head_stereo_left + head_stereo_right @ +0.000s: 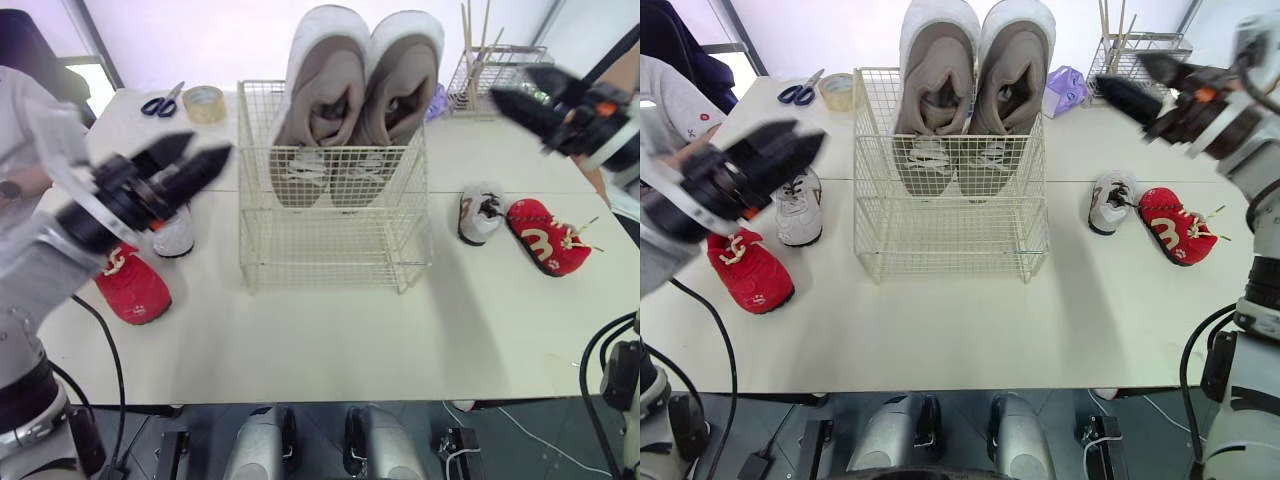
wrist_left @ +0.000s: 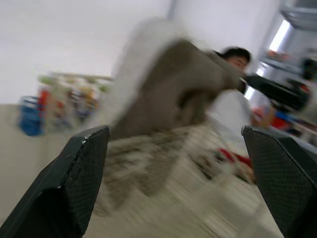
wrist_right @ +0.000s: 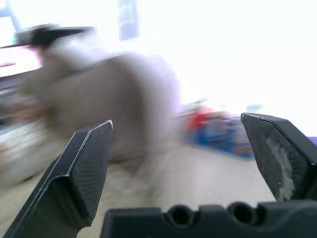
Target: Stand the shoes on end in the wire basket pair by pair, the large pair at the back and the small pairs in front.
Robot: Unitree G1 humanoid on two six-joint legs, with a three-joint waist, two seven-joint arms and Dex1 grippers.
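The big shoes (image 1: pixel 360 90) stand at the back of the wire basket (image 1: pixel 330 255). The left gripper (image 1: pixel 205 150) and right gripper (image 1: pixel 512 85) hang open, empty. Next, I guess, comes a small pair, starting with a shoe on the right

Scissors (image 1: pixel 160 103), tape roll (image 1: pixel 204 104), purple object (image 1: pixel 1068 90), wire rack (image 1: pixel 482 88)

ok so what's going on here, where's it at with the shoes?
The large grey pair already stands on end at the back of the wire basket; no small shoes are in it yet. Four small ones lie on the table: the left white shoe and left red shoe on one side of the basket, the right white shoe and right red shoe on the other. The left gripper and right gripper are both open, raised, holding nothing.
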